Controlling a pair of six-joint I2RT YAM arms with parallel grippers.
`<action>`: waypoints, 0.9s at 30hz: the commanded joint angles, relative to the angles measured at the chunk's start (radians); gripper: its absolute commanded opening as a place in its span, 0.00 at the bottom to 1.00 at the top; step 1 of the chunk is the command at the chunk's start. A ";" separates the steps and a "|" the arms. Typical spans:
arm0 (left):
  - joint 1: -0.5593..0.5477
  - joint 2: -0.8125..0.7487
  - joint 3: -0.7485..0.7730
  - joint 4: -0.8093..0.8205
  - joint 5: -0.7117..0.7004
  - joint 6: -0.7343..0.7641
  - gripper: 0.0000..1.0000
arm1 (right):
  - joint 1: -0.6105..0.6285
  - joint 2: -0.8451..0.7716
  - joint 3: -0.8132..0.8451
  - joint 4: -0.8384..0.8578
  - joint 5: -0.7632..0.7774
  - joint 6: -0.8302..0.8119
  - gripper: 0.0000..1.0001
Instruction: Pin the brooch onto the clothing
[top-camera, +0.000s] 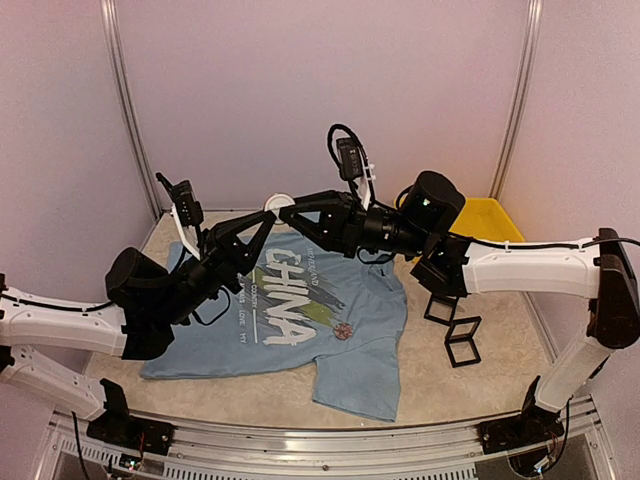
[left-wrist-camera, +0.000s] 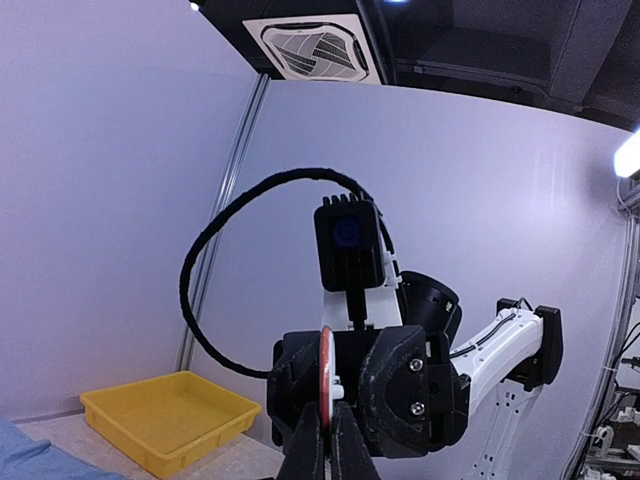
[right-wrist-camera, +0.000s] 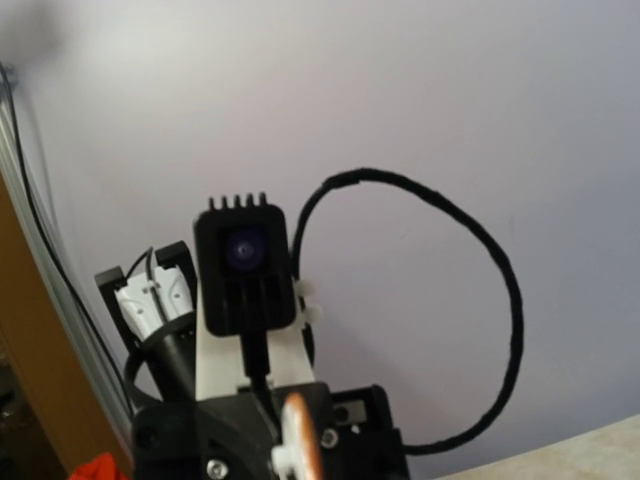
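Note:
The brooch is a round disc with a red face and a white back, held in the air over the shirt's side. My left gripper is shut on its lower edge, and the left wrist view shows the disc edge-on above those fingertips. My right gripper meets it from the right, its jaws close on both sides of the disc; contact does not show. The right wrist view shows the brooch, not its own fingers. The clothing, a light blue T-shirt with "CHINA" lettering, lies flat below.
A yellow tray stands at the back right by the wall. Two small black frames sit right of the shirt. A small reddish mark is printed on the shirt's chest. Pale walls enclose the table on three sides.

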 joint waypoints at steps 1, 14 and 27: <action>-0.005 -0.009 0.019 0.032 0.005 0.011 0.00 | 0.009 -0.001 0.019 -0.012 -0.008 -0.025 0.30; -0.006 -0.008 0.018 0.035 0.022 0.014 0.00 | 0.014 0.017 0.039 -0.032 -0.026 -0.041 0.11; -0.006 -0.029 0.016 0.010 0.011 0.027 0.00 | 0.016 -0.013 0.011 -0.043 -0.003 -0.065 0.00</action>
